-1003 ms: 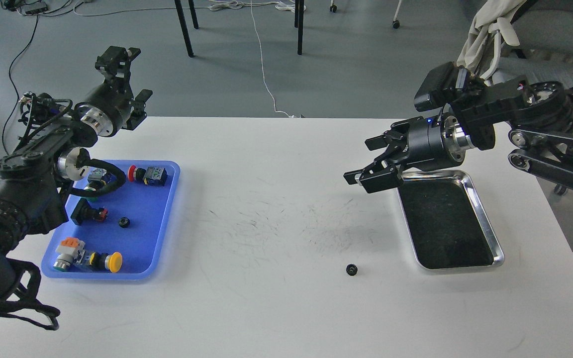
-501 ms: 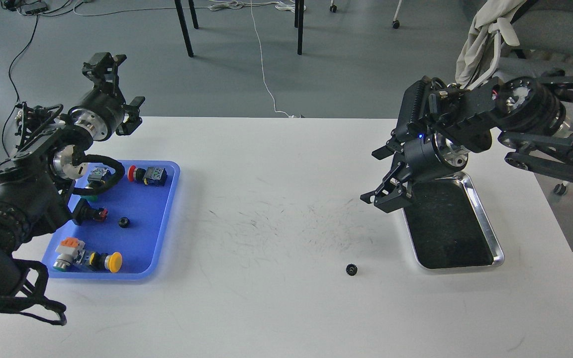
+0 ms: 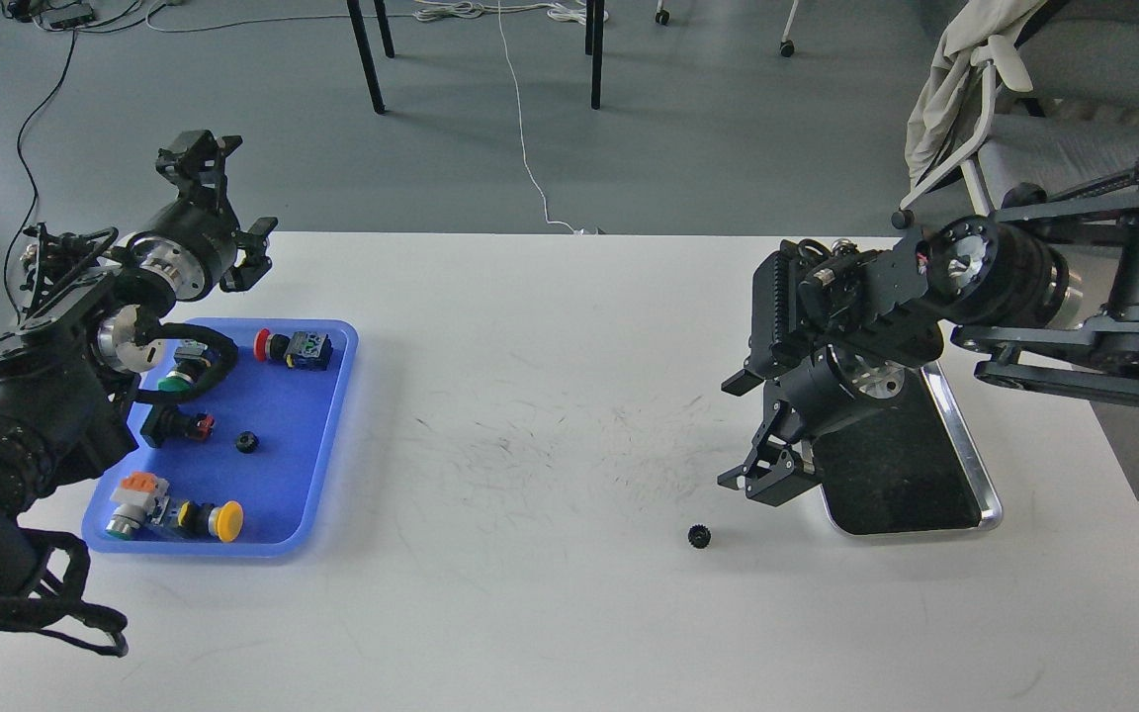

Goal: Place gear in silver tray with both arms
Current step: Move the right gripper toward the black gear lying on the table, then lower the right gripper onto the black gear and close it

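Hovering right pincer, parted, empty, near gear

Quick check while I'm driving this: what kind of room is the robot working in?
Probably a robotics lab or workshop. A white table holds a blue plastic tray of industrial push-buttons, a silver tray and a small black gear. Cables trail over the grey floor, beside an office chair.

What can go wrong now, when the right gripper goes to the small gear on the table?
The gear is tiny and lies flat on the white table, so the right gripper may push it away rather than grip it. The gripper also hangs near the silver tray and might knock its rim.
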